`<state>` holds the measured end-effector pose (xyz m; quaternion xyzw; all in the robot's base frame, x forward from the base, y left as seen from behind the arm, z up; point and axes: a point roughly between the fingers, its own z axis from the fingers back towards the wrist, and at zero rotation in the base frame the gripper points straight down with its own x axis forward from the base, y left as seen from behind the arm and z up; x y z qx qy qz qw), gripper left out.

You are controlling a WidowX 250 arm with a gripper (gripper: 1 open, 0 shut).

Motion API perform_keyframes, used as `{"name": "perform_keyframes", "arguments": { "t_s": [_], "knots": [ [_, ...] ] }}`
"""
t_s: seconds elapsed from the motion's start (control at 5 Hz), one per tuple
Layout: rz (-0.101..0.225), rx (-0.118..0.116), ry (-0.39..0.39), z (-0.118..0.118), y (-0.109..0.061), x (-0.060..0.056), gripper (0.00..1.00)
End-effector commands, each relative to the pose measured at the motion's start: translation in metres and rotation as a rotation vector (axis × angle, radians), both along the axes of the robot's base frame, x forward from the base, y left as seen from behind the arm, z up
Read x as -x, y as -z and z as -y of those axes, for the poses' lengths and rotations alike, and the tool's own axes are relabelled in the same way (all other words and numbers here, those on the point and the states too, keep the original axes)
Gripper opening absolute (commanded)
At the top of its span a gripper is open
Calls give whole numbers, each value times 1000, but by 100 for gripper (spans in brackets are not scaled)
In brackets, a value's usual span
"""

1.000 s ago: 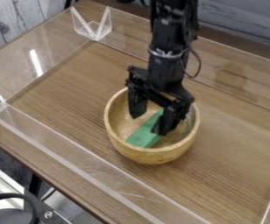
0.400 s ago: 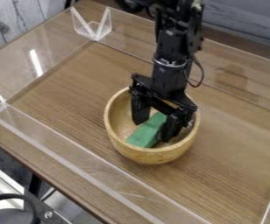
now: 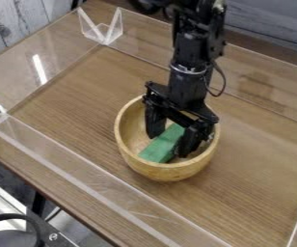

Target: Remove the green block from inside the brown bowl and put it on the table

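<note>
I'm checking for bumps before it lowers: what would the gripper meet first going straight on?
Probably the green block, lying under the gripper in the bowl; exact depth is unclear.

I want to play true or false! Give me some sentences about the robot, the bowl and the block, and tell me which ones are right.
1. The bright green elongated block is inside the round tan wooden bowl. True.
2. The bowl is sitting upside down. False: its open side faces up.
3. The black robot gripper reaches down into the bowl from above. True.
4. The block is already lying on the brown wood-grain table. False: it is in the bowl, and the bowl stands on the table.
5. The gripper is bright red. False: it is black.
6. The gripper's fingers are spread open. True.
</note>
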<state>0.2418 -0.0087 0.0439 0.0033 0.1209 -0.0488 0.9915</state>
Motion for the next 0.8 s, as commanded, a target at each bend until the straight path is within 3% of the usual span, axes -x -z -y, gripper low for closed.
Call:
{"name": "perform_keyframes", "arguments": {
  "t_s": [0.0, 0.6],
  "knots": [
    [66, 4, 4, 3, -19, -5, 100],
    [59, 12, 4, 5, -18, -2, 100]
  ]
}}
